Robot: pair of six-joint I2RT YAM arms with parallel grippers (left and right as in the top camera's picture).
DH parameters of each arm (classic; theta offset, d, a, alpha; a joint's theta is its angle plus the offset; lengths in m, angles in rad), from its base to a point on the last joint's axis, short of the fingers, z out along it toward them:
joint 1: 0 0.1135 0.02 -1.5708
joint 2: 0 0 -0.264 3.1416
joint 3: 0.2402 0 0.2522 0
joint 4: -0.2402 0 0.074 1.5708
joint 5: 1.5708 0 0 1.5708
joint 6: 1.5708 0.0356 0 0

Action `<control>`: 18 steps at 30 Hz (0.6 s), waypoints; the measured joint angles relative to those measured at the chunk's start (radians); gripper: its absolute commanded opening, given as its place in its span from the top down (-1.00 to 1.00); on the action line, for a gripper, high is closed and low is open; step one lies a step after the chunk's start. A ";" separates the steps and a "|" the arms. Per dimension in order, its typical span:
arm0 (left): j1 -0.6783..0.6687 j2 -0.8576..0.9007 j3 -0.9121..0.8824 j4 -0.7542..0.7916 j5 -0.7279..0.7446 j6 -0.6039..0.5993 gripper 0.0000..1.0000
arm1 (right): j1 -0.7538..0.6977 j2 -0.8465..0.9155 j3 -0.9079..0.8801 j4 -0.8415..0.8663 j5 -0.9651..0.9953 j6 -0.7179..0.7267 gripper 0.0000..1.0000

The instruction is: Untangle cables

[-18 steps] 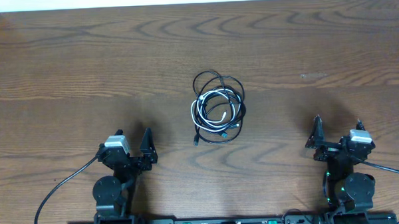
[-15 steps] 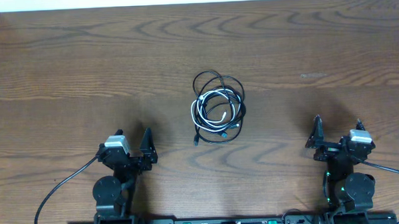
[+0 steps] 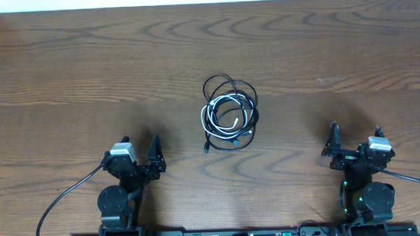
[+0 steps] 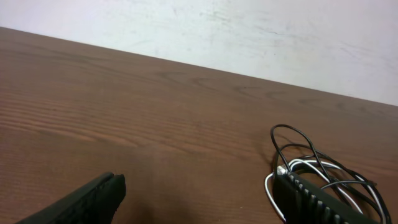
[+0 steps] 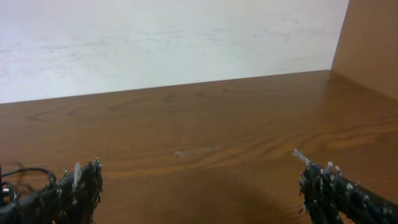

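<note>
- The counter (image 3: 68,67) is a broad surface of dark wood grain, bounded by a pale wall at its far edge.
- The left arm (image 3: 124,173) is seen at the near edge, left of centre. The left jaws are spread wide and nothing is held between them. In the left wrist view the tangle shows just past the right-hand finger.
- The right arm (image 3: 366,165) is seen at the near edge on the right. The right jaws are likewise spread wide and empty, well apart from the tangle.
- The cables (image 3: 229,114) are heaped in one coil at the middle of the counter, between the two arms and farther out, touched by neither.
- The black cable (image 3: 219,80) makes up the outer loops. It is judged light, thin and limp, so a pull is likely to drag the whole heap unless the other cord is pinned.
- The white cable (image 3: 223,100) is coiled inside the black loops. Which strand passes over which cannot be told.
- The black plug end (image 3: 206,148) trails free at the near-left of the heap. It is judged the better hold: stiffer than the cord, less likely to slip, and clear of the crossings.
</note>
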 measured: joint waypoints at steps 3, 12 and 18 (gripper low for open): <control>0.000 0.000 0.000 0.000 0.000 0.000 -0.62 | 0.000 0.000 0.000 0.000 0.000 0.000 -0.98; 0.000 0.000 0.000 0.000 0.000 0.000 -0.62 | 0.000 0.000 0.000 0.000 0.000 0.000 -0.99; 0.000 0.000 0.000 0.006 0.001 0.000 -0.62 | 0.000 0.000 0.000 0.010 -0.001 0.000 -0.99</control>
